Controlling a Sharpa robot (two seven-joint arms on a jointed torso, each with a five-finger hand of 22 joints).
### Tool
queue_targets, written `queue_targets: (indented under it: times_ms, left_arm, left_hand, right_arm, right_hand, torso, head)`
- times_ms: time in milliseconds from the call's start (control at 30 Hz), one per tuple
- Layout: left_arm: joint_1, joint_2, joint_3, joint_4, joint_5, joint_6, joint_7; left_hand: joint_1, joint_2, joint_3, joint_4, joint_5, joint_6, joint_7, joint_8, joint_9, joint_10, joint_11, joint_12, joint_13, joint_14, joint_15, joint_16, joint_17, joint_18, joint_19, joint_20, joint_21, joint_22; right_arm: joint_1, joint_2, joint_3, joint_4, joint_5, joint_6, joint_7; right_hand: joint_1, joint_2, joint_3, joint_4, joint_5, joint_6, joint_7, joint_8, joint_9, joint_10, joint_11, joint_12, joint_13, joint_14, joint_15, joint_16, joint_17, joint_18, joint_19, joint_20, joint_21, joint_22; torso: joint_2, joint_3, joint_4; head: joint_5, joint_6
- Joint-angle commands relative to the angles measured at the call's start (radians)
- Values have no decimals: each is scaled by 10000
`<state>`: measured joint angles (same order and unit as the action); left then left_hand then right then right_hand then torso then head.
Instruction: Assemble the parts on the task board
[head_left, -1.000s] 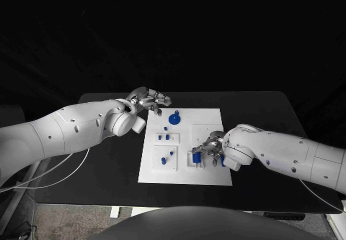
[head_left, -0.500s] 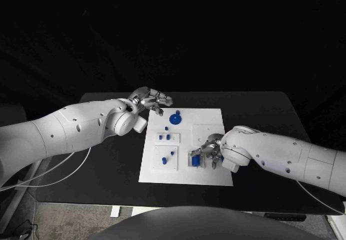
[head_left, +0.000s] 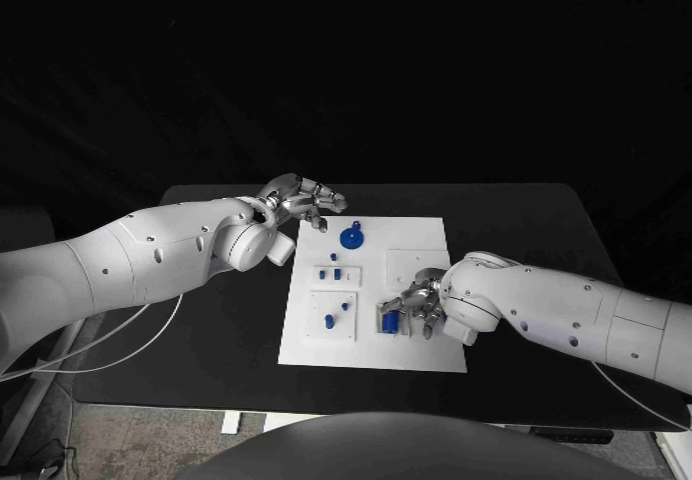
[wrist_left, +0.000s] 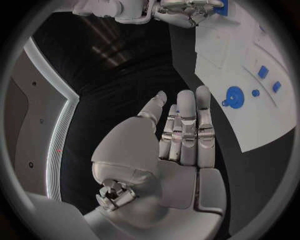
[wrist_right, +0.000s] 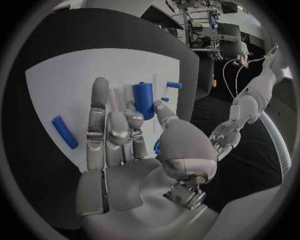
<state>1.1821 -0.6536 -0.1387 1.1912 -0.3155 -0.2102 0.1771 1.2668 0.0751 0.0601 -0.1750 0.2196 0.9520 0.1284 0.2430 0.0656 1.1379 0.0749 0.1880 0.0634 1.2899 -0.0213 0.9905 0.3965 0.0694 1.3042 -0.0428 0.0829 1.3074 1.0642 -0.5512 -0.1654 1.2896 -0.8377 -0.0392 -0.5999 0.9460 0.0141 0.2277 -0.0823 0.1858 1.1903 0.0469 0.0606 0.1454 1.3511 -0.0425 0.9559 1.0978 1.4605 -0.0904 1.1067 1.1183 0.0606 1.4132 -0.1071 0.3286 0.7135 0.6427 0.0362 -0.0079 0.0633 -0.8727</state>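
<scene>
The task board (head_left: 372, 300) is a flat white rectangular plate lying in the middle of the black table (head_left: 534, 215), with shallow raised white panels on its surface that carry small blue parts. The right hand (head_left: 415, 303) is down over the near right part of the board. Just ahead of its fingertips (wrist_right: 100, 87) lies a blue cylinder (wrist_right: 143, 99) on its side, seated in the board; the fingers are loosely bent with gaps between them, and whether thumb and finger touch the cylinder cannot be told. Just beside this hand, on its outer side, a short blue bar (wrist_right: 64, 131) lies flat on the white plate. Beyond the cylinder, farther from the palm, a small blue peg (wrist_right: 174, 85) lies near the board's edge.

The left hand (head_left: 302, 198) hangs over the black table just off the board's far left corner, holding nothing. Its fingers (wrist_left: 186, 125) are stretched out straight and lie side by side, the thumb a little apart. Near its fingertips, on the board, sits a round blue disc with a small tab (head_left: 351, 238). Past the disc, toward the right hand, two small blue blocks (head_left: 332, 271) sit on one raised panel, and a small blue piece (head_left: 329, 321) on the next.
</scene>
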Motion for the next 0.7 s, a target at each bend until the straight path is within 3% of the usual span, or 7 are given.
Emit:
queue_targets:
  times_ms: [33,200,233,467,533,700]
  left_arm:
    - [10,13,7,25,58,137,38]
    - [10,12,7,19,58,138,35]
    - [10,12,7,20,58,139,34]
    - [11,10,7,20,58,149,22]
    - [11,7,7,18,58,151,19]
    - [11,9,7,18,58,166,13]
  left_hand:
    - [-79,7,0,45,-53,-68,-14,-23,14,-81,3,63,0,-12,56,-38,14,118,13,46,-36,98]
    - [-79,7,0,45,-53,-68,-14,-23,14,-81,3,63,0,-12,56,-38,14,118,13,46,-36,98]
    - [-79,7,0,45,-53,-68,-14,-23,14,-81,3,63,0,-12,56,-38,14,118,13,46,-36,98]
    - [-72,-5,-4,65,-56,-69,-14,-21,15,-87,5,64,0,-14,57,-36,14,118,9,48,-36,98]
    - [-72,-5,-4,65,-56,-69,-14,-21,15,-87,5,64,0,-14,57,-36,14,118,9,48,-36,98]
    - [-72,-5,-4,65,-56,-69,-14,-21,15,-87,5,64,0,-14,57,-36,14,118,9,48,-36,98]
  right_arm:
    - [-41,22,-20,7,-66,182,-29]
    - [-44,28,-21,-1,-80,248,-33]
    - [-44,31,-21,-4,-88,280,-40]
    - [-45,33,-24,-27,-247,332,-89]
    - [-45,31,-25,-25,-271,321,-89]
    - [-45,21,-26,-8,-335,180,-50]
  right_hand:
    - [-133,13,-140,61,-365,-46,23,31,0,-73,22,-74,-32,-22,-41,-57,-25,-78,-46,-30,-11,-16]
    - [-164,-299,-275,457,-1164,-176,65,35,27,-129,58,-155,-93,-27,-14,-120,-60,-63,-53,-3,-42,-54]
    - [-81,-552,-106,817,-1242,-230,81,32,62,-135,67,-156,-106,-39,4,-148,-67,-52,-50,9,-50,-71]
    - [111,-1214,123,1467,-1362,-595,186,44,6,-308,119,-454,-338,-66,34,-337,-177,-63,-83,29,-132,-155]
    - [208,-1319,135,1706,-1360,-620,190,32,-19,-320,133,-467,-361,-58,27,-355,-151,-72,-56,22,-161,-197]
    - [269,-1189,150,1628,-1363,-578,180,40,-13,-313,127,-466,-368,-53,25,-356,-142,-71,-47,20,-163,-203]
  torso:
    - [5,-2,-2]
    - [1,-2,-12]
    - [3,-2,-12]
    - [-1,7,-8]
    - [-4,6,-11]
    - [-3,8,-11]
  head:
    - [-1,1]
    - [20,1]
    - [25,1]
    - [35,1]
    - [39,1]
    - [43,1]
